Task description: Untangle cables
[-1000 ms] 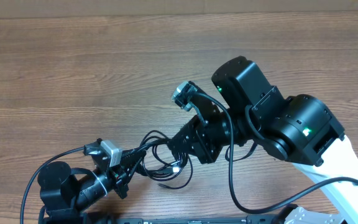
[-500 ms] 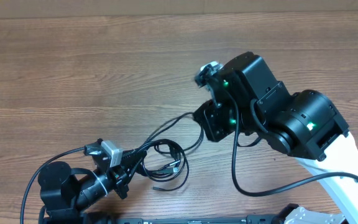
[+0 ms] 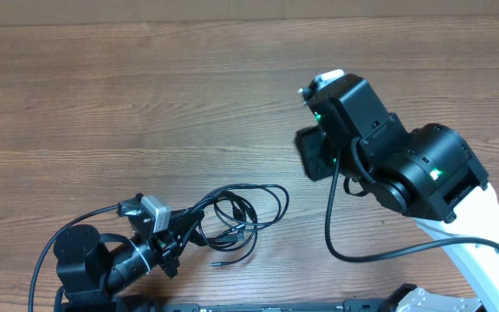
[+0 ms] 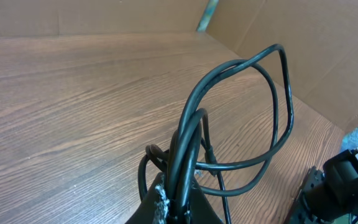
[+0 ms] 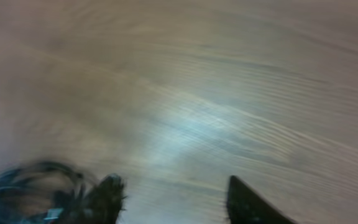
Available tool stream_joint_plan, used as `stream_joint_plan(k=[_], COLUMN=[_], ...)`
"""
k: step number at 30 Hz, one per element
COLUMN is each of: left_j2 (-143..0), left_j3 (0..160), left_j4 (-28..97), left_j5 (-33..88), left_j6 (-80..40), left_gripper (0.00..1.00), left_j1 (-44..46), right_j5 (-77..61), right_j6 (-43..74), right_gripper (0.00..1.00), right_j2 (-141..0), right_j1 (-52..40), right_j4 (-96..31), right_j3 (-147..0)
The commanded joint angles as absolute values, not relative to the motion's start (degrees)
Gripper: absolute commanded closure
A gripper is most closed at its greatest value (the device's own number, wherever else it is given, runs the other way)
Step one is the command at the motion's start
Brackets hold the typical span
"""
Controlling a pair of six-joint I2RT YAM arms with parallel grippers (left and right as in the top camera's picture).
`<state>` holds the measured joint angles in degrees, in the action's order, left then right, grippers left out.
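Left gripper (image 3: 178, 238) pinched tight on the cables (image 3: 236, 217), the looped tangle held up in the air just beside it, near the front edge. Right gripper (image 5: 176, 200) spread wide with nothing between its fingers, well apart from the cables; view blurred.

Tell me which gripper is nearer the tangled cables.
Left. The left gripper grips the cables at their left end; the right gripper hangs open off to their right, touching nothing.
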<state>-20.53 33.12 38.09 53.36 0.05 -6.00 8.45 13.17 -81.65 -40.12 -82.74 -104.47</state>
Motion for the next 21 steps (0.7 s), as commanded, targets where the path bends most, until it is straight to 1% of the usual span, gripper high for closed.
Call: stream_joint_plan(k=[1,4,11,18,19,20,21], left_j2=[-20.6,-20.6,-20.6,-20.6,-20.6,-20.6,-20.6], left_j3=[33.0,33.0,33.1,33.2,33.2,33.2,33.2], left_j4=[37.6,37.1,34.1,19.9,18.5,17.8,17.4], left_j5=[53.9,53.9,54.6,64.7,65.3,65.5,65.5], left_j6=[-2.8,-7.1,-22.9,-35.2,-36.6,-37.4,-37.7], left_gripper=[0.96,0.96,0.96,0.96,0.96,0.96,0.96], left_j1=[-6.0,-6.0,-6.0,-6.0,-6.0,-6.0,-6.0], right_j5=[-7.0,-15.4,-26.0,-25.6,-25.6,-25.6,-25.6], right_j6=[1.0,-6.1,-17.9,-18.5,-18.5,-18.5,-18.5], right_gripper=[0.44,0.43,0.42,0.42,0.45,0.59,0.94], right_j2=[-81.1,-81.1,-81.1,-81.7,-81.8,-82.1,-82.2], right_j1=[-40.1,-40.1,-40.1,-40.1,-40.1,-40.1,-40.1], right_j4=[-82.9,-83.4,-83.3,-80.6,-80.2,-79.7,-79.2], right_j3=[-105.3,-105.3,-102.6,-97.7,-97.4,-97.2,-97.2])
